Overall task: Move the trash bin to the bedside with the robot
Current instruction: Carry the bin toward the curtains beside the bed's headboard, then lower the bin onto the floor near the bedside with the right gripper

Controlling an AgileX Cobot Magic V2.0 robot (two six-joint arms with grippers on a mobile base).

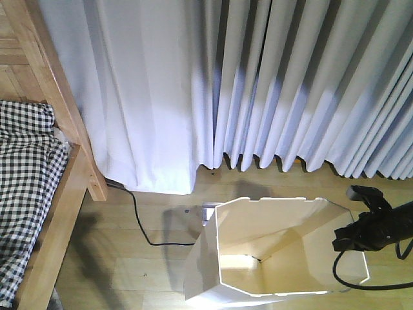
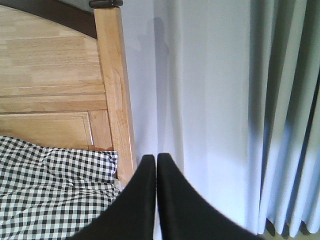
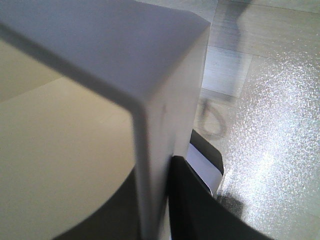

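White curtains (image 1: 258, 77) above a wooden floor (image 1: 148, 271). The trash bin (image 1: 258, 226) is seen apart from the bed (image 1: 26, 181). Its rim wall is clamped between the fingers of the right gripper (image 3: 155, 205). The fingers of the left gripper (image 2: 156, 159) are pressed together, empty.

White trash bin (image 1: 258, 226) stands near the bed (image 1: 29, 187), black arm (image 1: 381, 229) at its rim.

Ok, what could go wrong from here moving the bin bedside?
The right pincer grips only the thin wall of the trash bin, at one side; it may flex or slip free. The floor cable lies between the bin and the bed frame and could snag the bin's base.
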